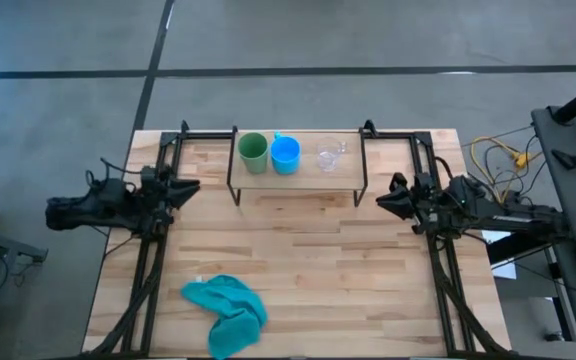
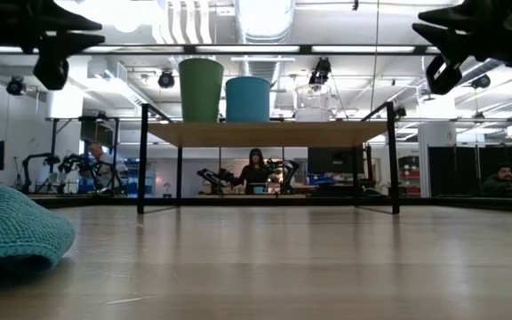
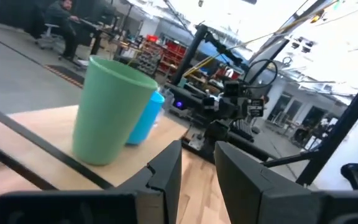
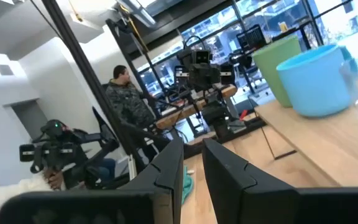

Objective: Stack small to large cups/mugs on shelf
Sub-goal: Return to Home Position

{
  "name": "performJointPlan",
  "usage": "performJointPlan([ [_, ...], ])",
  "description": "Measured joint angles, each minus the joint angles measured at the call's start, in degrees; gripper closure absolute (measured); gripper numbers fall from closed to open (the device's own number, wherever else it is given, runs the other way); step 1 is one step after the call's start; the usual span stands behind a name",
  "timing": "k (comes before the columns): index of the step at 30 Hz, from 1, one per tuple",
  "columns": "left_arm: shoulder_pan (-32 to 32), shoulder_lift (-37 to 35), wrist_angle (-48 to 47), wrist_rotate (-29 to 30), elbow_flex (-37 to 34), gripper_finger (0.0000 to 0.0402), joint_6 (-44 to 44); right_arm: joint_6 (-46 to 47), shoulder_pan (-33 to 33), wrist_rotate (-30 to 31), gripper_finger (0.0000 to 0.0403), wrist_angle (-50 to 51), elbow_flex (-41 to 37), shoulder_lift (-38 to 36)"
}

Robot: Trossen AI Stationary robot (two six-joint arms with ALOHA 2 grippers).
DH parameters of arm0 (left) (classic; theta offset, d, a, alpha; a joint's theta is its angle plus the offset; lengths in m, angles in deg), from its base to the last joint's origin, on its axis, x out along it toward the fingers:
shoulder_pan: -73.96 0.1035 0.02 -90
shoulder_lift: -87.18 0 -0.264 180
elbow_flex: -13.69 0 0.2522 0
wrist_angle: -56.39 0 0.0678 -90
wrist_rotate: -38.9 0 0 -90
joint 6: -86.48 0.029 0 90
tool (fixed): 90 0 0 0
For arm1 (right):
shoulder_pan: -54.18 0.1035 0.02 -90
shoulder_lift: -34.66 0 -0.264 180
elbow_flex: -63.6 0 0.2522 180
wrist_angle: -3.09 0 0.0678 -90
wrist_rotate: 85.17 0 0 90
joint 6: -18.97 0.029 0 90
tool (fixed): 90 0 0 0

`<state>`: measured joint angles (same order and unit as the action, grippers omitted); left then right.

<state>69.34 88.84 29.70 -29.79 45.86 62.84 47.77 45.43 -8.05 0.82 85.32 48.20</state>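
Note:
The shelf [image 1: 303,178] stands at the table's far edge. Three cups stand on it in a row, each on its base: a green tumbler [image 1: 253,152] [image 2: 201,89] [image 3: 110,112], a blue mug [image 1: 285,154] [image 2: 248,98] [image 4: 312,78] and a clear glass mug [image 1: 330,157] [image 2: 312,102]. My left gripper [image 1: 194,186] [image 3: 197,149] hovers open just off the shelf's left end. My right gripper [image 1: 380,201] [image 4: 192,146] hovers partly open just off its right end. Neither touches anything.
A crumpled teal cloth [image 1: 226,312] [image 2: 12,233] lies near the table's near edge, left of centre. Black frame rails [image 1: 153,260] run along both sides of the table. Bare tabletop [image 1: 308,250] lies between the shelf and the cloth. People sit in the room beyond.

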Motion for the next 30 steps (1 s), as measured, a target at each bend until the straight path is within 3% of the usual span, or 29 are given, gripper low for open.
performJointPlan([
  [5, 0.0, -0.03, 8.43, -3.57, -6.12, 0.0317, 0.52, 0.2, 0.02, -1.59, 0.0346, -0.22, -1.19, 0.0],
  [11, -0.04, -0.1, 13.9, -8.45, -11.11, 0.0317, 1.5, -1.64, 0.02, -8.71, 0.0346, -1.84, -2.55, 0.0],
  [20, -0.02, -0.1, 15.54, -9.75, -13.84, 0.0317, 1.78, -1.97, 0.02, -8.7, 0.0346, -2.94, -7.52, 0.0],
  [30, 0.0, -0.16, 18.87, -10.26, -17.07, 0.0317, 0.35, -3.28, 0.0, -8.55, 0.0346, -2.31, -7.51, 0.04],
])
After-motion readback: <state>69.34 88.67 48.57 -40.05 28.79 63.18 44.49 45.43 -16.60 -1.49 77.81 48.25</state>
